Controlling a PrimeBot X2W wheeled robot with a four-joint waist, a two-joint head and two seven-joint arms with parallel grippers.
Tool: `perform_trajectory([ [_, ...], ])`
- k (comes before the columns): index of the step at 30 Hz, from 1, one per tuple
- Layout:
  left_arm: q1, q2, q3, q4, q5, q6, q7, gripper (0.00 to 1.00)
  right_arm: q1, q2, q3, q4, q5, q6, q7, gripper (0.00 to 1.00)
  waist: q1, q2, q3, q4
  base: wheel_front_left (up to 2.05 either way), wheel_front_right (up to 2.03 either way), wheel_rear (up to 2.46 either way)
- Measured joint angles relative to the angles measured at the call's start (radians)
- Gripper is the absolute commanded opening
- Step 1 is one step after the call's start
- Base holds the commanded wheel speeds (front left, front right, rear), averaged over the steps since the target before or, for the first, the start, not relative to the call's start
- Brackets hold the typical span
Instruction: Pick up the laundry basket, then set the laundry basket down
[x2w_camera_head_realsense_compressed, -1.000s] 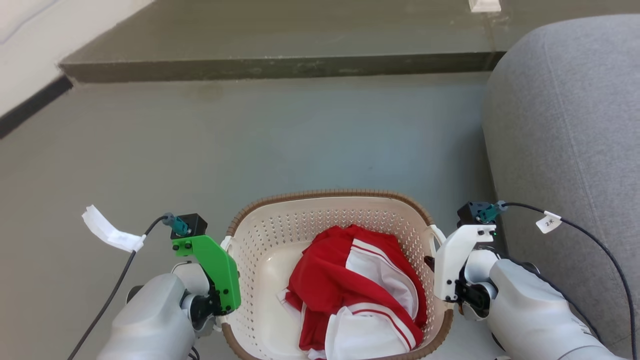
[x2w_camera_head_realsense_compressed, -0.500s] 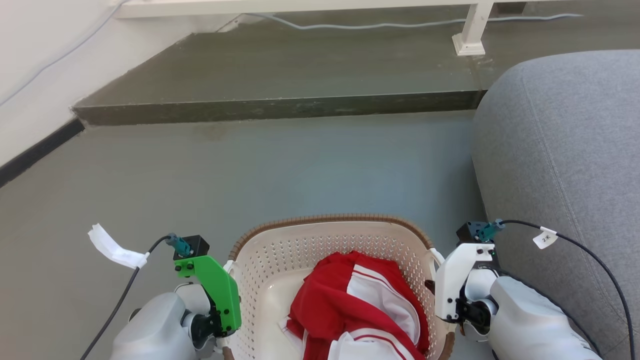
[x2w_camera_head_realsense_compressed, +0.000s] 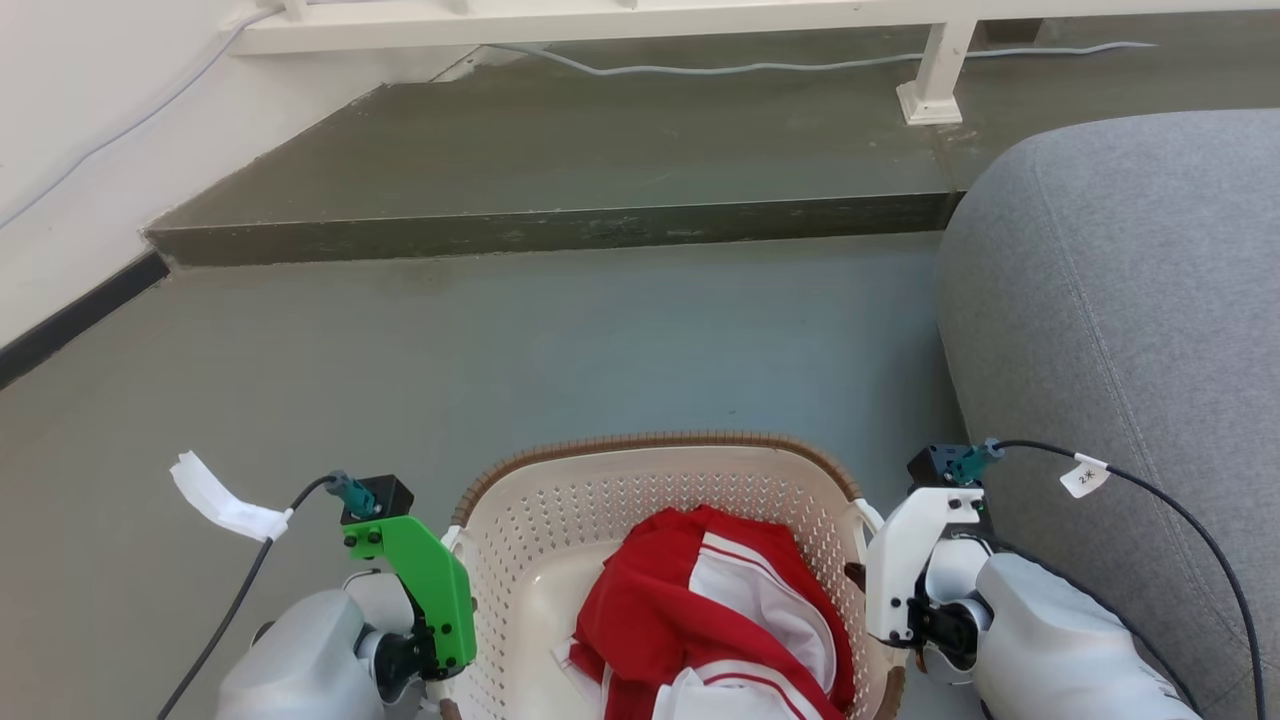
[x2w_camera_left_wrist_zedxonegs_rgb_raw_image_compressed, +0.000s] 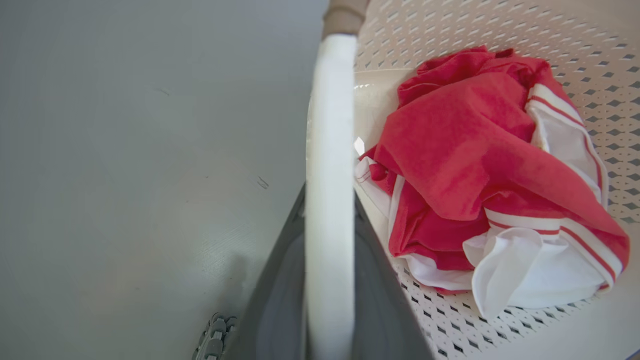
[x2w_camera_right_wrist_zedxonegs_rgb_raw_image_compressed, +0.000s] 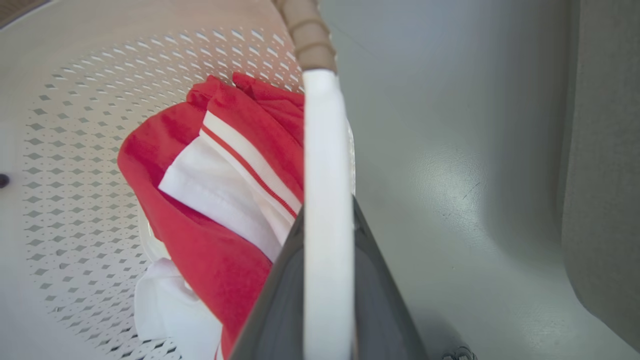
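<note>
The laundry basket (x2w_camera_head_realsense_compressed: 650, 442), a cream perforated tub with a brown woven-look rim, sits low in the head view between my two arms. A crumpled red and white garment (x2w_camera_head_realsense_compressed: 700, 620) lies inside it. In the left wrist view my left gripper (x2w_camera_left_wrist_zedxonegs_rgb_raw_image_compressed: 329, 200) is shut on the basket's white left handle (x2w_camera_left_wrist_zedxonegs_rgb_raw_image_compressed: 327, 125), which runs up between the two dark fingers. My right gripper (x2w_camera_right_wrist_zedxonegs_rgb_raw_image_compressed: 327, 215) is likewise shut on the white right handle (x2w_camera_right_wrist_zedxonegs_rgb_raw_image_compressed: 322, 150). I cannot tell whether the basket's bottom touches the floor.
A grey sofa (x2w_camera_head_realsense_compressed: 1120, 300) stands close on the right, beside my right arm. Ahead, a dark raised step (x2w_camera_head_realsense_compressed: 550, 225) crosses the grey floor, with a white railing post (x2w_camera_head_realsense_compressed: 935, 75) and a cable (x2w_camera_head_realsense_compressed: 700, 68) on it. A wall with a black baseboard (x2w_camera_head_realsense_compressed: 70, 315) runs on the left.
The whole head picture has shifted down, bringing the railing and more of the step into view, so the camera moved. Both grippers keep the same hold on the basket's handles.
</note>
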Motion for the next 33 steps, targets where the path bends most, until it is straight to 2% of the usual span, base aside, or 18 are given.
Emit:
perform_trajectory([
  [25, 0.003, 0.005, -0.021, 0.0, -0.015, 0.0, 0.004, 0.0, 0.0, 0.0, 0.032, 0.004, 0.034, 0.0, -0.001, 0.0, 0.0, 0.0, -0.011, -0.001, 0.0, 0.0, 0.0],
  [33, 0.002, 0.007, -0.021, 0.001, -0.014, 0.0, -0.032, 0.0, -0.003, 0.001, 0.048, 0.006, 0.013, 0.0, -0.06, 0.0, 0.0, 0.0, 0.001, -0.002, 0.0, 0.0, 0.0],
])
